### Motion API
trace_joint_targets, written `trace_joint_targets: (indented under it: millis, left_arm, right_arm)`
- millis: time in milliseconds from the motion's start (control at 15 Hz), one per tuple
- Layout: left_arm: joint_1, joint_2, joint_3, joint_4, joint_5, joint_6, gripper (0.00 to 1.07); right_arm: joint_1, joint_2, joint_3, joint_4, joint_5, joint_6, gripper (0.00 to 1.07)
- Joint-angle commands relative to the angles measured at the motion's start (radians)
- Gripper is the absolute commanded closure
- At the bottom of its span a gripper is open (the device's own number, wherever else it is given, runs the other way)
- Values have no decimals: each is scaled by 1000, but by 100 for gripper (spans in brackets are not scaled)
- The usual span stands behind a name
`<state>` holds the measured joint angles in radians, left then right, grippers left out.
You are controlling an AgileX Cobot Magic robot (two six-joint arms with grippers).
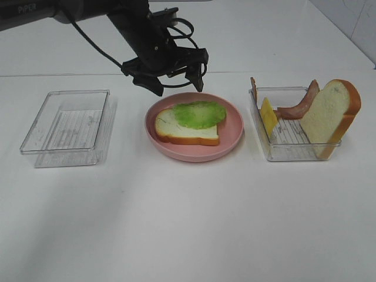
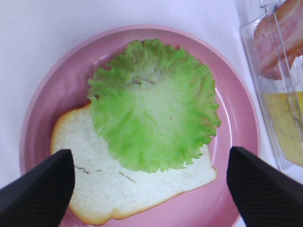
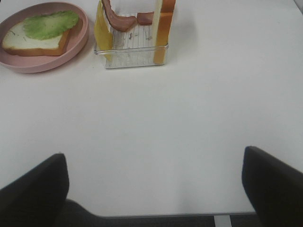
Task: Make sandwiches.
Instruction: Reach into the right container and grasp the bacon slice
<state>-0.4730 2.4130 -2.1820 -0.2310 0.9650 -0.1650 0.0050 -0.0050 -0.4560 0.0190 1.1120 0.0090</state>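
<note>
The sandwich in the making is one white bread slice with a ruffled green lettuce leaf lying on it, both on the pink plate. My left gripper hangs open just above the plate's far side, holding nothing. From the left wrist the lettuce covers most of the bread, between the two dark fingers. My right gripper is open over bare table, well short of the plate. A second bread slice, bacon and cheese stand in the right tray.
A clear tray right of the plate holds the remaining food; the right wrist view shows the same tray. An empty clear tray sits to the plate's left. White table surrounds them.
</note>
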Motion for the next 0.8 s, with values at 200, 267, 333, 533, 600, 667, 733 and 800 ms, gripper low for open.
trace_joint_targets:
  millis: [200,267,333,533,600,667,733,800]
  left_arm:
    - [-1,-8,-152,160,229,-10,16]
    - [-1,-8,-172,225,280,-12,11]
    - [-1,-9,-194,310,349,-24,8]
    - [20,-32,-195,304,348,-16,8]
    - [42,-46,-195,303,348,6,8]
    - [102,-72,-194,301,348,24,8]
    - [148,-93,-194,301,348,29,8]
    - [204,-115,-194,301,348,34,8]
  right_arm:
    - [-4,-21,2,2,-9,-9,11]
    - [-4,-21,2,2,-9,-9,11]
    - [-4,-21,2,2,-9,-9,11]
    - [-4,-21,2,2,-9,-9,11]
    - [-4,-21,2,2,-9,-9,11]
    - [-4,-21,2,2,-9,-9,11]
    - [-4,-21,2,2,-9,-9,11]
    - [-4,-21,2,2,-9,-9,11]
